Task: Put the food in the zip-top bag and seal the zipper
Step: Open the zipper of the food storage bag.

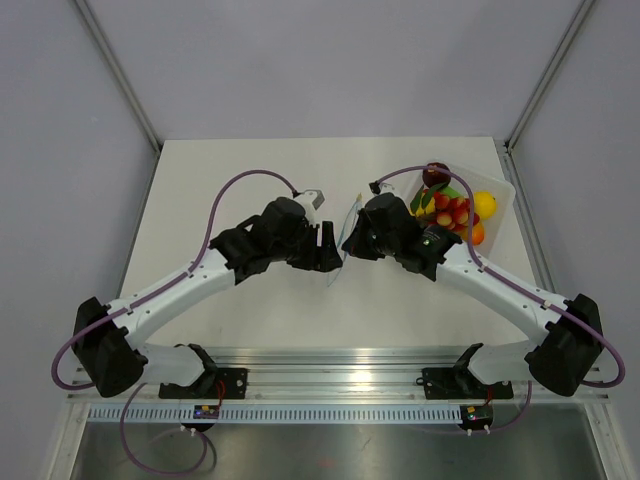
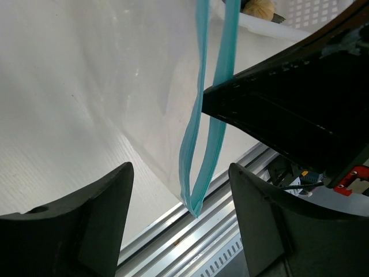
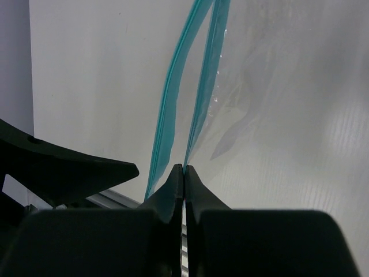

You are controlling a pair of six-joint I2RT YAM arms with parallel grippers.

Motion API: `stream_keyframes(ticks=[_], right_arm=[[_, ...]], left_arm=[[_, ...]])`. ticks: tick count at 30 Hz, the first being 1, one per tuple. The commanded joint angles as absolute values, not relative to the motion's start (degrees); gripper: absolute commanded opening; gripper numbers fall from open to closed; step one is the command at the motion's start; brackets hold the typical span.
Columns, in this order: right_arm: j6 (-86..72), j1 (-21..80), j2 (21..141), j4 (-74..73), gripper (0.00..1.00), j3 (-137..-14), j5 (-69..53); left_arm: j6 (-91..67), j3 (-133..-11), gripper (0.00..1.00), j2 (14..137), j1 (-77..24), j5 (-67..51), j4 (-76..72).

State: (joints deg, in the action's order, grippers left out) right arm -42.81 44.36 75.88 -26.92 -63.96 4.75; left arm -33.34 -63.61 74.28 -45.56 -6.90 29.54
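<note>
The zip-top bag (image 1: 338,250) hangs clear and floppy between my two grippers at the table's middle. Its zipper (image 2: 199,144) shows as two parted teal strips joined at the lower corner. My right gripper (image 3: 184,168) is shut on one strip of the zipper (image 3: 202,92); the other strip hangs free to its left. My left gripper (image 2: 180,173) is open, its fingers either side of the bag's lower corner and not touching it. The food (image 1: 452,208), maroon, yellow, red and green pieces, lies in a white basket (image 1: 503,190) at the back right. No food shows in the bag.
The right gripper's black body (image 2: 300,109) fills the right of the left wrist view, close to the bag. The aluminium rail (image 1: 340,375) runs along the table's near edge. The basket rim (image 2: 323,11) shows behind the bag.
</note>
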Motion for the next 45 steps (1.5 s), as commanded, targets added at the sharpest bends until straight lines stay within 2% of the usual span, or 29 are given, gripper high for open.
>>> stream_keyframes(ticks=[1, 4, 8, 18, 22, 25, 29, 36, 45], right_arm=[[-43.07, 45.0, 75.68, -27.6, 0.0, -66.8, 3.34], [-42.72, 45.0, 75.15, -28.47, 0.0, -67.06, 3.34], [-42.1, 45.0, 74.71, -29.88, 0.0, -66.97, 3.43], [-41.92, 45.0, 73.04, -30.94, 0.0, -65.13, 2.46], [-41.4, 45.0, 72.95, -31.9, 0.0, -65.21, 1.85], [-41.22, 45.0, 72.69, -32.25, 0.0, -64.95, 2.02], [-40.96, 45.0, 72.33, -32.78, 0.0, -64.25, 2.72], [-38.94, 45.0, 72.95, -35.5, 0.0, -64.42, 5.35], [-33.58, 41.14, 80.15, -36.91, 0.0, -68.2, 6.95]], left_arm=[[-32.96, -63.46, 0.68, 73.3, -46.05, -6.07, 25.05], [-32.43, -64.07, 0.56, 76.01, -46.05, -5.63, 24.87], [-32.17, -65.39, 0.47, 77.78, -46.05, -5.1, 24.61], [-31.64, -67.67, 0.37, 81.56, -45.0, -3.34, 24.61], [-31.29, -68.99, 0.29, 82.79, -44.56, -2.64, 25.49], [-31.11, -69.26, 0.21, 82.97, -43.95, -2.55, 25.31], [-31.2, -69.35, 0.0, 82.97, -43.16, -2.73, 25.49], [-31.55, -69.26, 0.0, 79.46, -42.63, -1.32, 28.11], [-34.36, -71.37, 0.0, 74.54, -42.63, 4.22, 38.31]])
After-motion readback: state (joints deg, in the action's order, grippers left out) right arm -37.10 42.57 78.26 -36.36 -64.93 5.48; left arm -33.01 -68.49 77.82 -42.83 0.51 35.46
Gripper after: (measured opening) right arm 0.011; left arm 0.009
